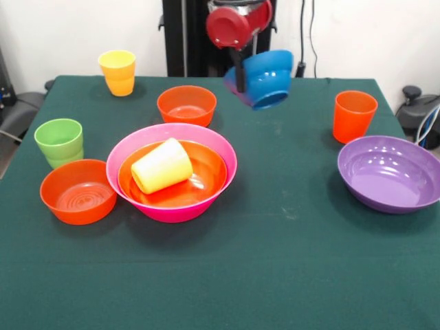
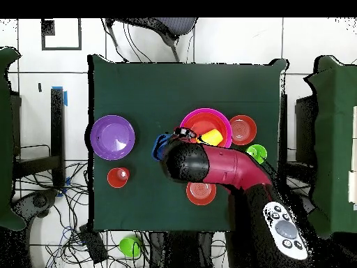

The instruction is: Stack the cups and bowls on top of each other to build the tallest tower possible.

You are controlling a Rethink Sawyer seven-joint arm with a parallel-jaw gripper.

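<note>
On the green table [image 1: 289, 275], in the front view, four cups and six bowls are counted. From left to right, one green cup [image 1: 60, 141] is seen upright near the left edge, with one small orange bowl [image 1: 78, 191] just in front of it. One yellow cup [image 1: 118, 72] is placed upright toward the far left corner. At the centre-left, the tower [image 1: 173, 172] is formed by the largest pink bowl [image 1: 134, 148], one large orange bowl [image 1: 210, 175] nested inside it, and a second yellow cup [image 1: 162, 165] lying on its side in the orange bowl, its mouth turned to the right. A second small orange bowl [image 1: 186, 104] is set just behind the tower, apart from it. To the right of this, the small blue bowl [image 1: 271, 77] is held tilted above the table, its outside facing toward the camera. The gripper [image 1: 240, 77] is clamped on the rim of this bowl. One orange cup [image 1: 354, 115] is placed upright at the right, and the large purple bowl [image 1: 390, 173] is set just in front of it, close to the right edge. In the overhead view, the blue bowl is largely hidden beneath the arm [image 2: 223, 166].
</note>
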